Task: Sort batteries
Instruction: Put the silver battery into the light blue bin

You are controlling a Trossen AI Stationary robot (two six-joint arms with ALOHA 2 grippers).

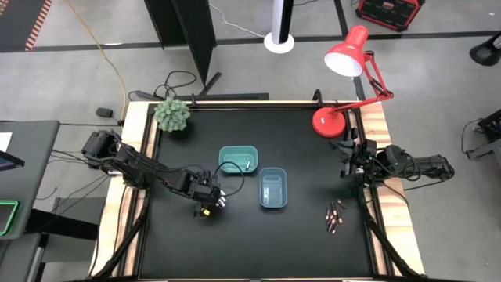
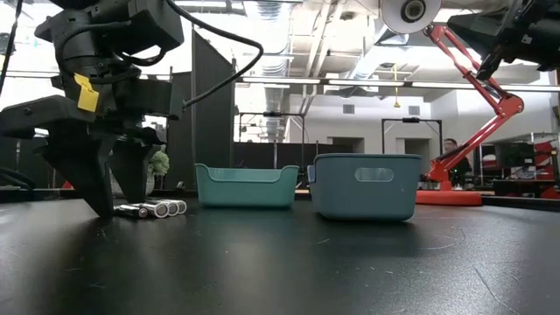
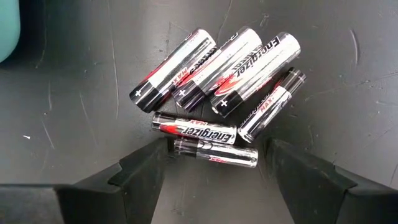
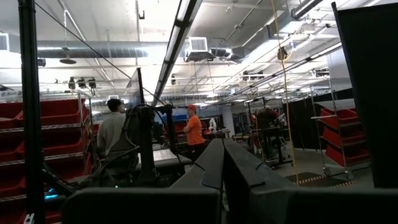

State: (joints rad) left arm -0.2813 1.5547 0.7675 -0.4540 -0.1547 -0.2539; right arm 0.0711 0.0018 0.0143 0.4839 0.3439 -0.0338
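A heap of several batteries [image 3: 217, 81], silver and black with red marks, lies on the black table left of the trays. My left gripper [image 3: 214, 165] points down over it, open. Its fingers stand at the two ends of the nearest battery [image 3: 214, 152]. In the high view this gripper [image 1: 207, 207] is left of the blue tray [image 1: 273, 189]. The low view shows it [image 2: 115, 203] down at the table beside the heap [image 2: 157, 208]. Another cluster of batteries [image 1: 334, 217] lies near the right edge. My right gripper [image 4: 222, 149] is shut, parked at the table's right edge [image 1: 350, 162]. My left gripper comes from above, slanting down, with one finger [image 3: 146, 165] at each end of the nearest battery [image 3: 186, 148], which lies flat on the table. I cannot tell whether either finger touches it.
A teal tray [image 1: 238, 159] stands behind the blue one, with a small pale thing inside it [image 1: 244, 164]. A red desk lamp [image 1: 329, 121] stands at the far right corner and a small plant [image 1: 172, 115] at the far left. People stand in the room beyond the table.
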